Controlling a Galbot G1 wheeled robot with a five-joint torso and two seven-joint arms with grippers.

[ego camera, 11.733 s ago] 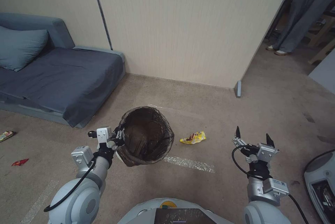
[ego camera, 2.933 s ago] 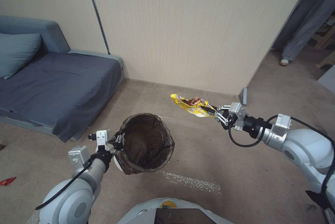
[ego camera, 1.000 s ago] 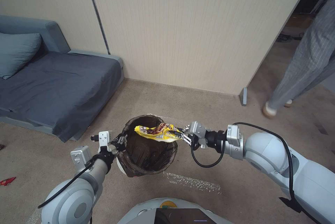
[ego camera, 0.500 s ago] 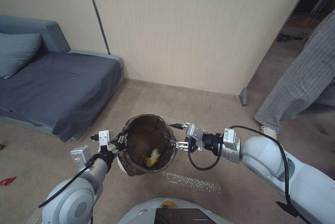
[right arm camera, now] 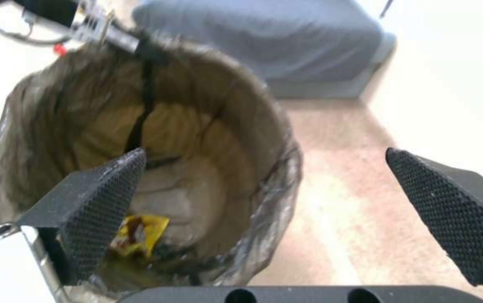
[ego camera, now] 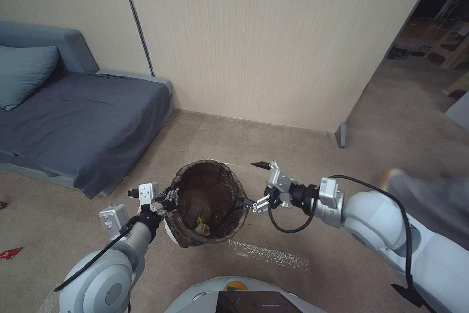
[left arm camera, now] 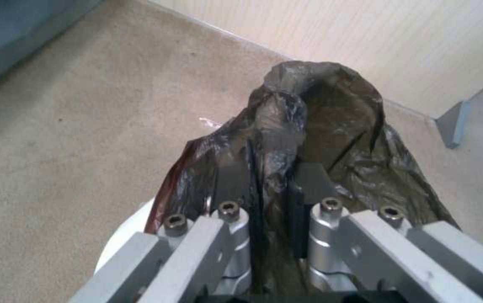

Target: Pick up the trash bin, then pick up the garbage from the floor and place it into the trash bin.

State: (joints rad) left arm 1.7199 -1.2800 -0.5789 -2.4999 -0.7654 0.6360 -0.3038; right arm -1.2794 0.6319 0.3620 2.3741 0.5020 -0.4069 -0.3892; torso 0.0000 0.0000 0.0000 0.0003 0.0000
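- Since the yellow wrapper left the right claw half a second ago, one piece of garbage is now binned; the floor (ego camera: 293,147), tan carpet with a strip of clear tape before the robot, is bare where that wrapper lay earlier.
- Sofa (ego camera: 73,108): grey-blue, against the wall on the robot's left; not part of the task.
- Trash bin (ego camera: 207,203): white pail with dark bag over its rim, carried clear of the carpet, in front of the robot.
- Right claw (ego camera: 259,183): fingers spread wide and empty, just beside the bin's rim on its right.
- Left claw (ego camera: 166,198): clamped on the bin's rim and bag at its left side.
- Yellow wrapper (right arm camera: 140,233): lies on the bin's bottom.
- Red wrapper (ego camera: 10,253): on the carpet, well to the left; judged the next pick.
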